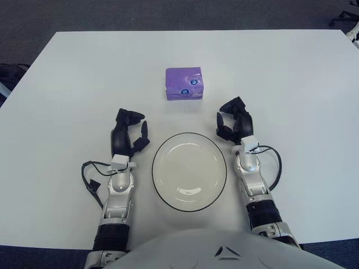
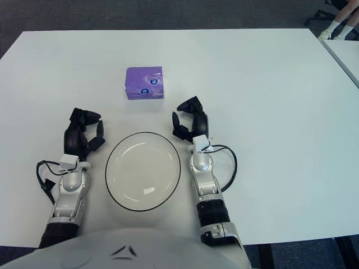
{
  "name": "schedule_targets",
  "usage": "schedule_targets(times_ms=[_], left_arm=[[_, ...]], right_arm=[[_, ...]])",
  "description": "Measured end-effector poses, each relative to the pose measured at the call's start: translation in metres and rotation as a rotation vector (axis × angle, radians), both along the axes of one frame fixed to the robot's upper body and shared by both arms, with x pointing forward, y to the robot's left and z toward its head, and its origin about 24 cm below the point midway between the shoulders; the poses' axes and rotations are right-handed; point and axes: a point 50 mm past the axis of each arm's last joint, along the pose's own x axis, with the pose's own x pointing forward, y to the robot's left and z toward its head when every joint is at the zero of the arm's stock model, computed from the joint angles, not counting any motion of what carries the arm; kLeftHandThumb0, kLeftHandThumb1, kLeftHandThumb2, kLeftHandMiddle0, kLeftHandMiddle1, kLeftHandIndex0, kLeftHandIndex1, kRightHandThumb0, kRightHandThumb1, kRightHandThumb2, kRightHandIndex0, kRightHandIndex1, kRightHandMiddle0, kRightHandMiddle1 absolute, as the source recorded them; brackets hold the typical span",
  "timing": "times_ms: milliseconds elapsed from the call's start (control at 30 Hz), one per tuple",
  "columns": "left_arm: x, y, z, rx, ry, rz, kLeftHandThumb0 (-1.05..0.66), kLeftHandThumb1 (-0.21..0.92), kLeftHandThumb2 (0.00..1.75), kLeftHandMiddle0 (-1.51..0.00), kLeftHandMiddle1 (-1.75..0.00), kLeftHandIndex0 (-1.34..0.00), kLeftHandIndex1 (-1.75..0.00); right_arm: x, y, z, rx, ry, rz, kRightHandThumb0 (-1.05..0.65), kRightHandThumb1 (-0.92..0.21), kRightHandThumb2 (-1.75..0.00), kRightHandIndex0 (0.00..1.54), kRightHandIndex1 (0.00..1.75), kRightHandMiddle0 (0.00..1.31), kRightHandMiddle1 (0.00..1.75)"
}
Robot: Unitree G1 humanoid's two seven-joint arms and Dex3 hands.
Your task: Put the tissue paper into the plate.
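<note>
Both hands are hovering empty, fingers loosely apart: left hand point(image 1: 130, 131) and right hand point(image 1: 234, 124) flanking the plate point(image 1: 189, 171). Beyond it, the tissue pack point(image 1: 183, 83) is sitting untouched on the bench point(image 1: 291, 84); a soft pack may be squashing or slipping under a pinch.

Counter point(image 1: 291, 84): smooth, matt white surface, looks laminate. Plate point(image 1: 189, 204): glossy, cream-white inside with a thin dark rim and small bright highlights; looks ceramic or hard plastic, cannot tell which. Tissue pack point(image 1: 183, 83): purple wrapper with a slight sheen, looks thin plastic film. Left hand point(image 1: 128, 133) and right hand point(image 1: 235, 122): matt black fingers, looks plastic; forearms silvery metal-look casings with black rubbery cables.
</note>
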Motion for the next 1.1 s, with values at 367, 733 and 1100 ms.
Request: schedule_targets(times_ms=[367, 733, 1100], left_arm=[[0.0, 0.0003, 0.0, 0.002, 0.0, 0.0, -0.38, 0.7, 0.84, -0.55, -1.72, -0.33, -1.75], [0.0, 0.0004, 0.0, 0.0, 0.0, 0.0, -0.38, 0.69, 0.85, -0.55, -1.69, -0.33, -1.75], [-0.0001, 0.0002, 0.0002, -0.005, -0.005, 0.0, -0.38, 0.69, 0.85, -0.55, -1.7, -0.33, -1.75]], right_arm=[[0.0, 0.0, -0.0001, 0.0, 0.0, 0.0, -0.4, -0.61, -0.95, 0.62, 1.53, 0.38, 1.75], [0.0, 0.0, -0.0001, 0.001, 0.0, 0.0, -0.39, -0.62, -0.94, 0.61, 1.53, 0.38, 1.75], [-0.0033, -0.0073, 0.0042, -0.086, -0.017, 0.002, -0.4, -0.59, -0.98, 0.63, 1.51, 0.4, 1.75]])
